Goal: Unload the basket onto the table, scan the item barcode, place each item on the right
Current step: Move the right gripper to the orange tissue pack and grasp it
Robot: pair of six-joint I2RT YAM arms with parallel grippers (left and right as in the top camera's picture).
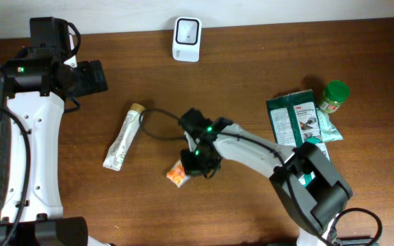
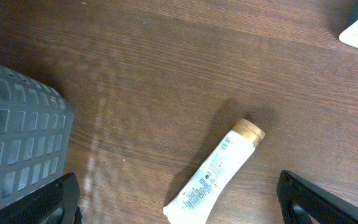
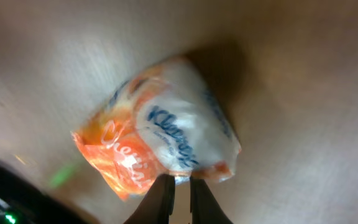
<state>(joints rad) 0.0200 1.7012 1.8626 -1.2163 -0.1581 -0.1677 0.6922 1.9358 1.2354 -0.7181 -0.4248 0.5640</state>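
Pinched together on only the thin edge of the orange-and-white plastic tissue packet [image 3: 160,137], the right gripper [image 3: 179,188] risks letting it slip free.

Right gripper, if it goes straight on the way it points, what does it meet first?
The Kleenex tissue pack, lying right ahead of the right gripper and its tips; whether they already touch is unclear.

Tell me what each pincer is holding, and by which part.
The right pincer is shut on the tissue pack, pinching the thin edge of its wrapper. The left pincer is open and holds nothing.
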